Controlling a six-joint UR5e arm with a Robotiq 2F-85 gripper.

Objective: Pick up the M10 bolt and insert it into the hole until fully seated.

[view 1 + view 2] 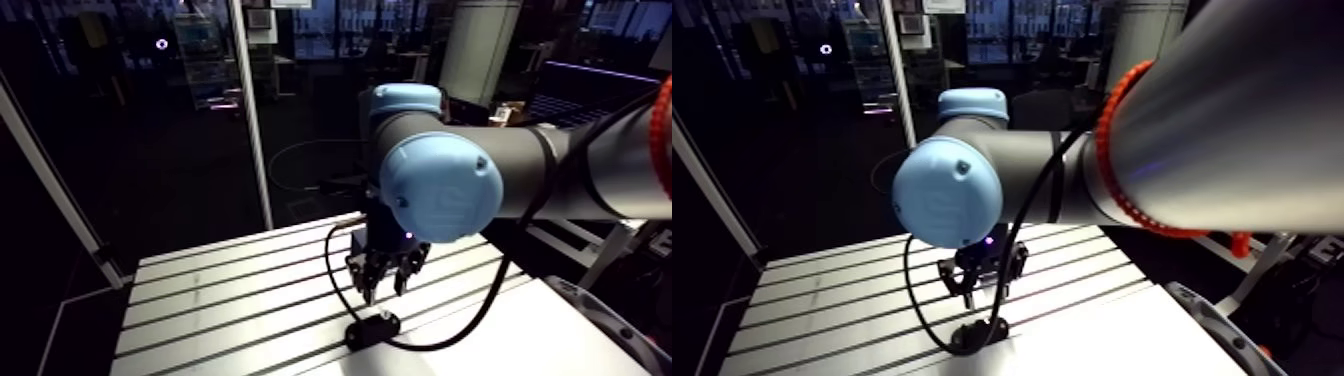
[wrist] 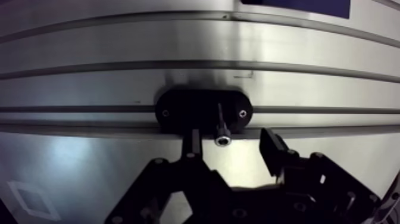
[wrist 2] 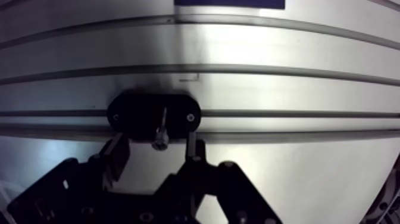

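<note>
A black oval block (image 2: 178,110) with a small screw at each end sits across a slot of the aluminium table (image 2: 119,83). A slim metal bolt (image 2: 221,128) stands upright from the block's middle, socket head up. How deep its shaft sits I cannot tell. In the wrist view my gripper (image 2: 233,142) hangs over it, open, the bolt head in the gap between the two fingers (image 2: 194,142) and touching neither. In the arm view the gripper (image 1: 385,285) is just above the block (image 1: 373,328).
The slotted table top runs on to both sides of the block. A smooth pale plate (image 1: 520,340) adjoins it on the near right. A black cable (image 1: 335,280) loops down beside the gripper to the table near the block.
</note>
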